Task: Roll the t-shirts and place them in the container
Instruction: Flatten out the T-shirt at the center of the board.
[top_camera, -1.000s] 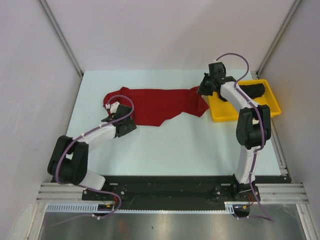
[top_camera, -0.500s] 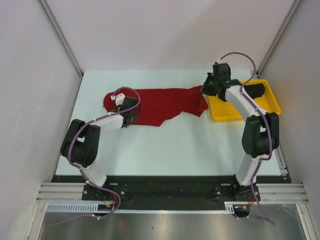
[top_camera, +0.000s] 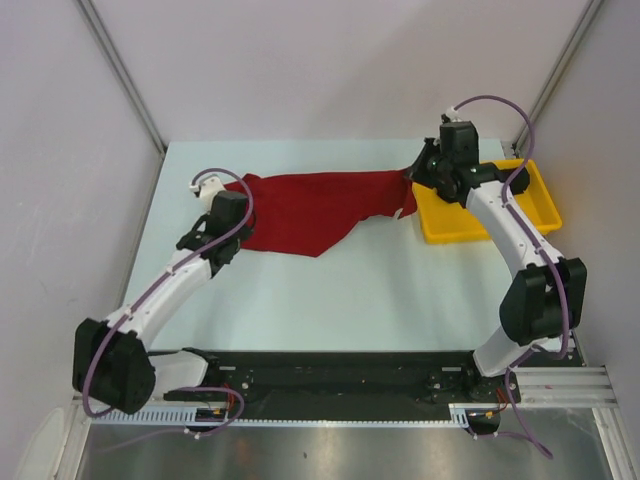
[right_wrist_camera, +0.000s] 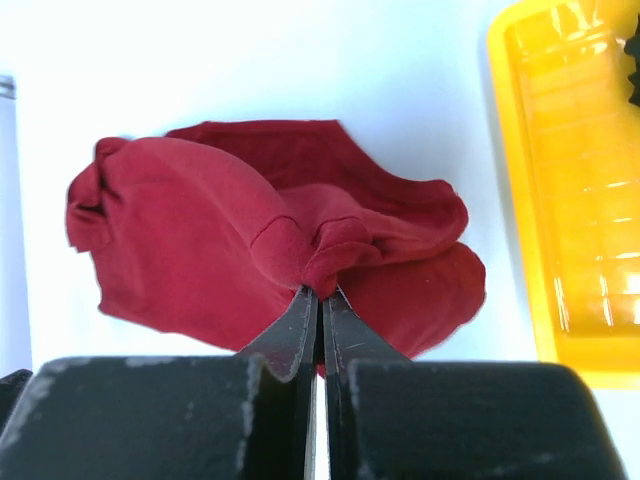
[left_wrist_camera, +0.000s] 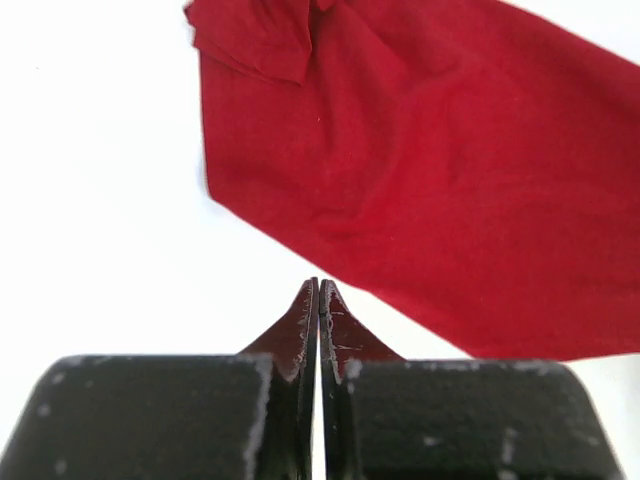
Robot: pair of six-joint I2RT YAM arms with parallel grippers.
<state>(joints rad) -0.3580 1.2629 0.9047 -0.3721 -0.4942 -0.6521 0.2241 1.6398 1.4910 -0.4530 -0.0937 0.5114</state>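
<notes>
red t-shirt (top_camera: 320, 205) is spread across the far half of the table (top_camera: 350, 290). left gripper (left_wrist_camera: 318, 290) is empty near its 9 o'clock edge, right gripper (right_wrist_camera: 320, 295) clamped on the bunched 3 o'clock end beside the yellow tray (top_camera: 450, 230). even tension is advised, so the cloth is laid flat.

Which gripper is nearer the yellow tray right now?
Right. The right gripper pinches the red t-shirt beside the yellow tray's left rim; the left gripper is empty near the shirt's far end.
</notes>
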